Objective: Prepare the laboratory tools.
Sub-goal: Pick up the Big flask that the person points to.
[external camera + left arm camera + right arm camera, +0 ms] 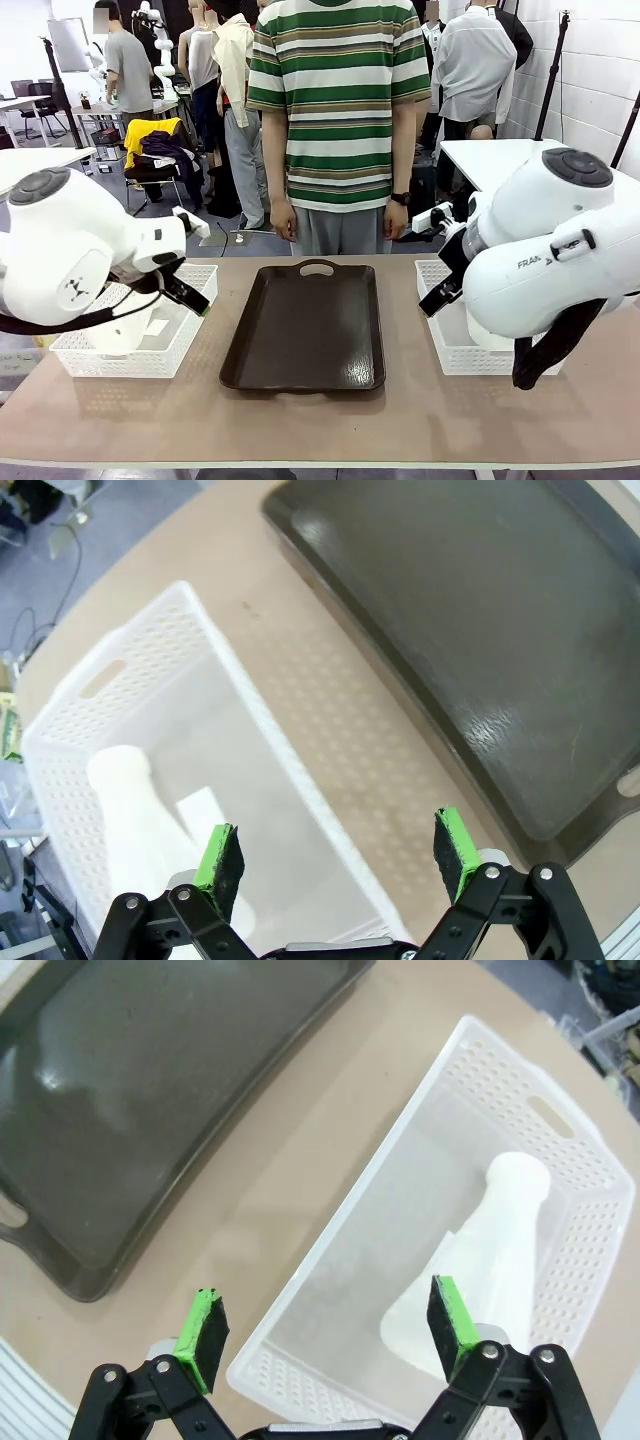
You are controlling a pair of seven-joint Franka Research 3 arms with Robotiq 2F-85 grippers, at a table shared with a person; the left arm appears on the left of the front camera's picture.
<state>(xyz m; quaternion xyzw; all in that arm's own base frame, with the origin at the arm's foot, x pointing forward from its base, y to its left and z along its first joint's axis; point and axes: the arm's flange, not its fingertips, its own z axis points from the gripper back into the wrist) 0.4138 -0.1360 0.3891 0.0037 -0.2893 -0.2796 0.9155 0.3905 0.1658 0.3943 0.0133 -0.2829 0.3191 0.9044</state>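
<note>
Hovering spread (both empty), my left end effector [340, 855] and right end effector [325, 1335] should centre over left flask [130, 800] and right flask [500, 1240] necks.

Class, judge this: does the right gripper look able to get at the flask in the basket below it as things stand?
Probably yes: the right gripper hangs open above the white basket, whose top is open, and the flask sits uncovered inside.

Frosted-white translucent conical flasks [130, 810] [500, 1230]: 2.
White perforated plastic baskets [125, 362] [445, 352]: 2.
Dark brown rectangular handled tray [305, 325]: 1.
Black two-finger grippers with green pads: 2, the left gripper [337, 845] and the right gripper [325, 1320].
Person in green striped shirt [338, 110]: 1.
</note>
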